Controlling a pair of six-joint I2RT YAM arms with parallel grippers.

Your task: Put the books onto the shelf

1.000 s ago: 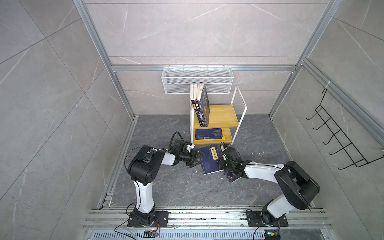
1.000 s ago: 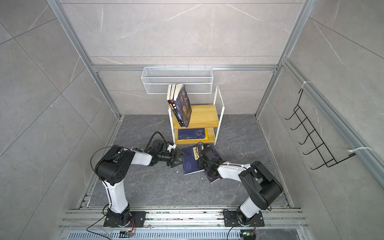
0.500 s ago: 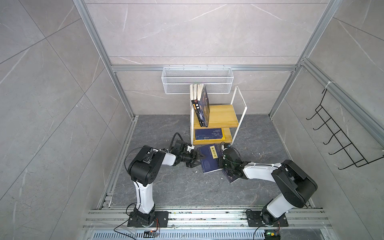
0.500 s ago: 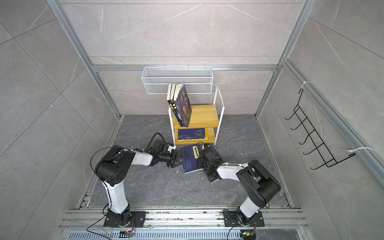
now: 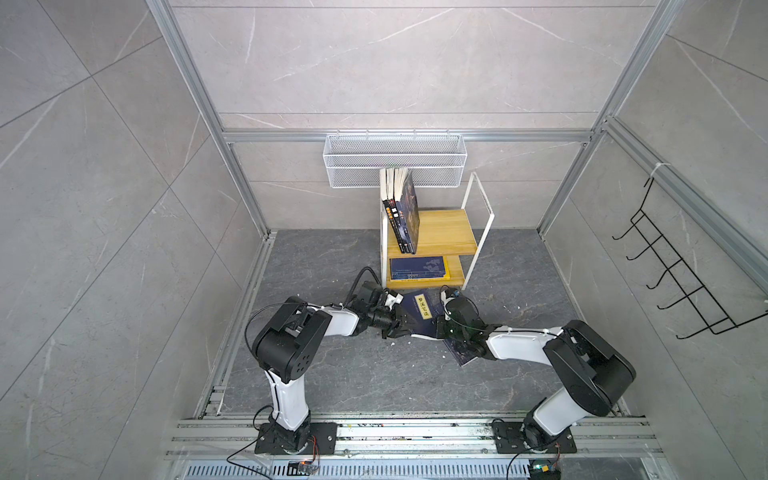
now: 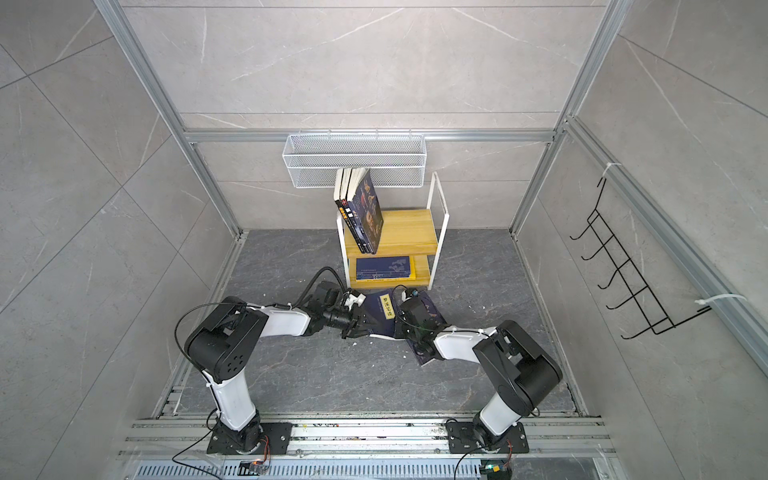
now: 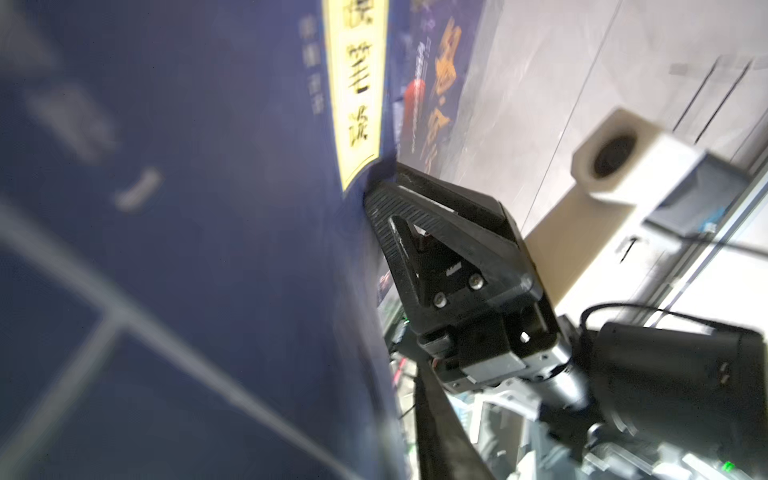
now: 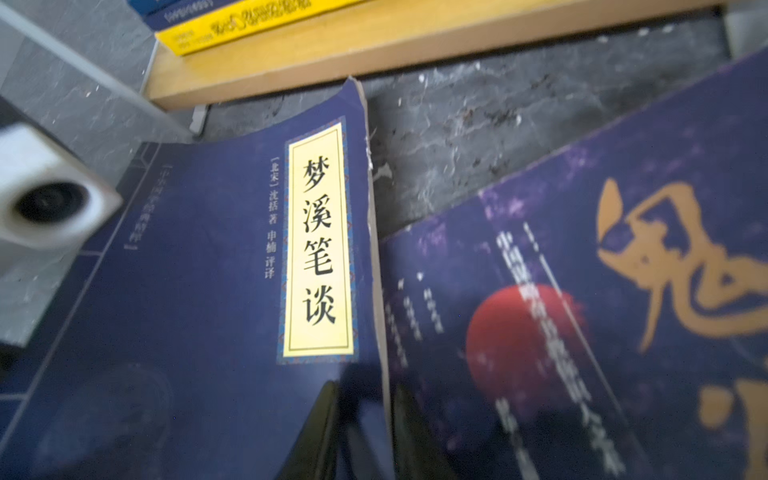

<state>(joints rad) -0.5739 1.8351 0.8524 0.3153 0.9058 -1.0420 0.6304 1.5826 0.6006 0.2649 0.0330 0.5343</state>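
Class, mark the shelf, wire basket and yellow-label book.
shelf (image 5: 446, 230), in a top view, bare upper board.
wire basket (image 5: 353, 170), in a top view, front mesh.
yellow-label book (image 8: 216, 291), right wrist view, navy cover.

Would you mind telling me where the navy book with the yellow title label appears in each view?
Top view: navy book, centre, just before the shelf.
Top view: navy book, same spot.
Left wrist: navy book close up, filling most of the picture.
Right wrist: navy book close up, label readable.
Shared landmark: orange-lettered book lying beside it.
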